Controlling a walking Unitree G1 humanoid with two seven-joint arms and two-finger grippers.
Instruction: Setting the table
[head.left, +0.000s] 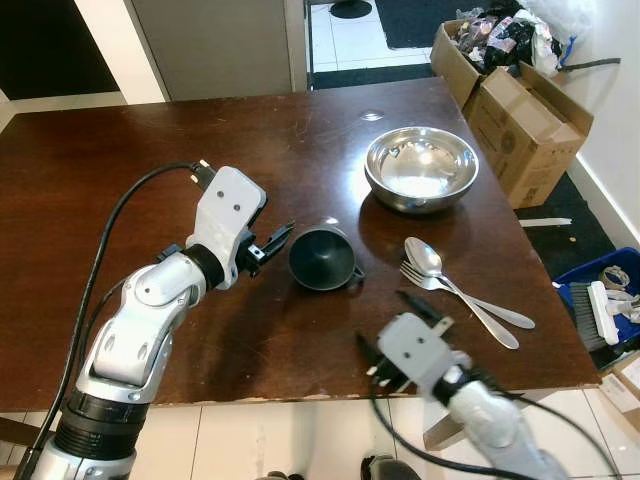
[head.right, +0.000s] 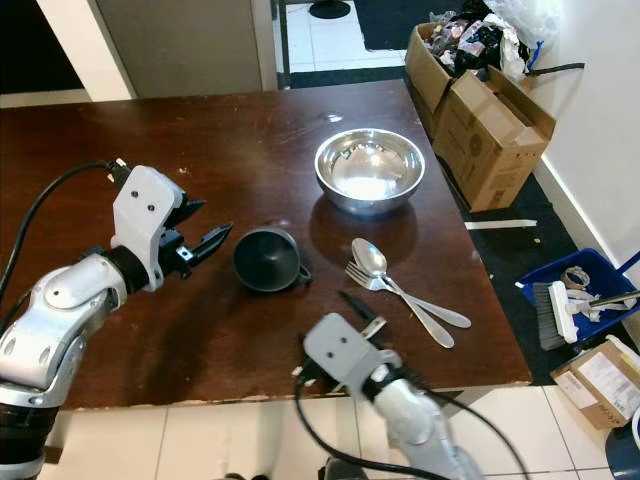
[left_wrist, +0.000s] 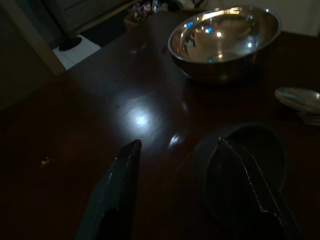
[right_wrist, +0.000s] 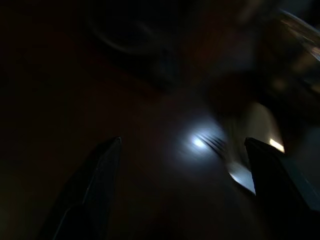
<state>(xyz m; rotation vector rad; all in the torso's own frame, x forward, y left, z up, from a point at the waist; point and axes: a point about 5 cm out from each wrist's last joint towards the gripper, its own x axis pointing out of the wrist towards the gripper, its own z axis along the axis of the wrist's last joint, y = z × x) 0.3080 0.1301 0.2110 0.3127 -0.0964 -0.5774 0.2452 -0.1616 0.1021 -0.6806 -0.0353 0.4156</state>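
A dark cup (head.left: 322, 258) with a small handle stands mid-table on the brown table (head.left: 100, 190). My left gripper (head.left: 270, 243) hovers open just to its left, fingertips near the rim; in the left wrist view one finger (left_wrist: 245, 185) overlaps the cup (left_wrist: 267, 150). A steel bowl (head.left: 421, 168) sits behind and to the right. A spoon (head.left: 428, 258) and fork (head.left: 420, 278) lie crossed to the cup's right. My right gripper (head.left: 393, 327) is open near the front edge, pointing towards the cutlery, with the blurred fork (right_wrist: 215, 145) between its fingers' line of sight.
Open cardboard boxes (head.left: 520, 110) stand off the table's far right corner. A blue bin with a brush (head.left: 600, 300) sits on the floor at the right. The table's front edge (head.left: 300, 395) is close to me, with tiled floor below.
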